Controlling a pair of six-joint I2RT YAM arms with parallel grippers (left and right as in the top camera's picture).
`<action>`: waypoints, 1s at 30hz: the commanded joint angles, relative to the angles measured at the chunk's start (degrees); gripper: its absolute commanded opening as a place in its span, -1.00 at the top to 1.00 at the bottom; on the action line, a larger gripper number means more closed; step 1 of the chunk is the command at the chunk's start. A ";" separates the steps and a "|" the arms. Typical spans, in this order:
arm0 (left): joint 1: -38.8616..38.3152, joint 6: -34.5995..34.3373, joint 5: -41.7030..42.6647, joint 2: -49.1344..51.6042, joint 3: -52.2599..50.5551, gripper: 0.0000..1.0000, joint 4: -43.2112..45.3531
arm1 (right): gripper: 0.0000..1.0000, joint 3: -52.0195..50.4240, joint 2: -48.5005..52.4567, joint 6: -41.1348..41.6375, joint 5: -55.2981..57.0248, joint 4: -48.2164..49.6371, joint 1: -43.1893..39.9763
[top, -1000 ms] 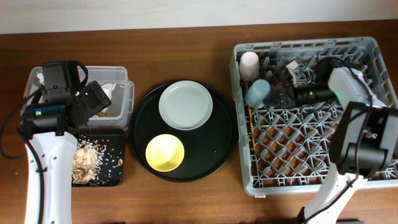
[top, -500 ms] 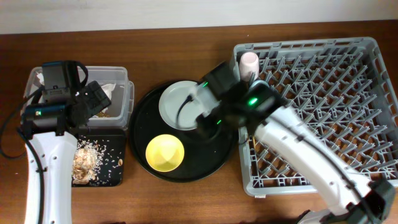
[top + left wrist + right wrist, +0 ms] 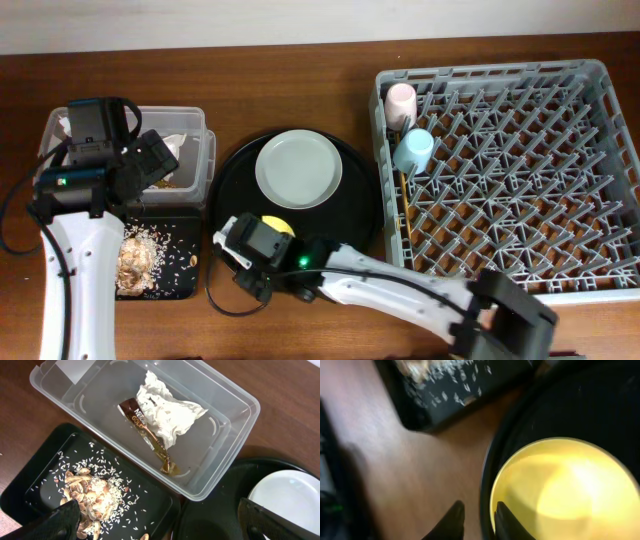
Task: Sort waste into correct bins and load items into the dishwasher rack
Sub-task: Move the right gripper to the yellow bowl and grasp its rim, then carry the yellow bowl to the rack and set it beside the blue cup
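Observation:
The yellow bowl (image 3: 282, 226) sits at the front of the round black tray, mostly hidden under my right gripper (image 3: 246, 240). In the right wrist view the fingers (image 3: 479, 505) are only a little apart. One is over the bowl's (image 3: 565, 490) left rim, the other over the table. My left gripper (image 3: 165, 527) is wide open and empty above the clear tub (image 3: 227, 447) and shallow black tray (image 3: 165, 505). The tub holds the white napkin (image 3: 170, 410) and brown wrapper (image 3: 142, 422). Food scraps (image 3: 92, 495) lie in the black tray. The plate (image 3: 298, 168) is on the round tray.
The grey rack (image 3: 520, 180) at the right holds the pink cup (image 3: 401, 100) and blue cup (image 3: 413, 150) in its left corner. A thin orange-brown strip, perhaps the chopsticks (image 3: 401, 215), runs along its left side. The round black tray (image 3: 350, 215) lies between bins and rack.
My right arm left the blue cup in the rack, swung left across the plate, and now reaches from the front to the yellow bowl. The left arm has not moved.

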 commanded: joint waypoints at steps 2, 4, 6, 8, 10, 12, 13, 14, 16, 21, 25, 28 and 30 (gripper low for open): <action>0.15 -0.52 0.02 -0.33 0.72 -0.98 -0.09 | 0.56 -0.42 6.73 0.09 1.55 1.38 -0.11; 0.15 -0.55 0.02 -0.33 0.72 -0.98 -0.09 | 0.56 -0.44 6.95 0.09 1.55 1.16 -0.11; 0.15 -0.55 0.02 -0.33 0.72 -0.98 -0.09 | 0.60 -0.44 6.95 0.07 1.57 0.63 -0.11; 0.15 -0.52 0.02 -0.33 0.72 -0.98 -0.09 | 0.74 -0.44 6.95 0.07 1.84 -1.07 -0.11; 0.15 -0.52 0.02 -0.33 0.72 -0.98 -0.09 | 0.78 -0.44 6.93 0.07 1.99 -1.11 -0.13; 0.15 -0.52 0.02 -0.33 0.72 -0.98 -0.09 | 0.92 -0.33 6.38 0.09 1.99 -1.22 -0.20; 0.15 -0.55 0.02 -0.33 0.72 -0.98 -0.09 | 0.92 -0.33 4.44 0.07 1.99 -1.60 -0.24; 0.15 -0.55 0.02 -0.33 0.72 -0.98 -0.09 | 0.92 -0.33 2.58 0.02 1.99 -1.86 -0.31; 0.15 -0.55 0.02 -0.33 0.72 -0.98 -0.09 | 0.92 -0.31 -6.32 -0.09 1.95 -6.27 -2.08; 0.15 -0.55 0.02 -0.33 0.72 -0.99 -0.09 | 0.92 -0.31 -31.50 0.52 -21.29 -18.36 -20.61; 0.15 -0.55 0.02 -0.33 0.72 -0.99 -0.09 | 0.92 -0.48 -33.92 -3.34 -53.57 -23.02 -48.78; 0.15 -0.55 0.02 -0.33 0.72 -0.98 -0.09 | 0.92 -0.48 -24.11 -8.46 -72.24 -23.89 -60.92; 0.15 -0.55 0.02 -0.33 0.72 -0.98 -0.09 | 0.92 -0.48 -15.69 -12.55 -80.78 -24.90 -67.08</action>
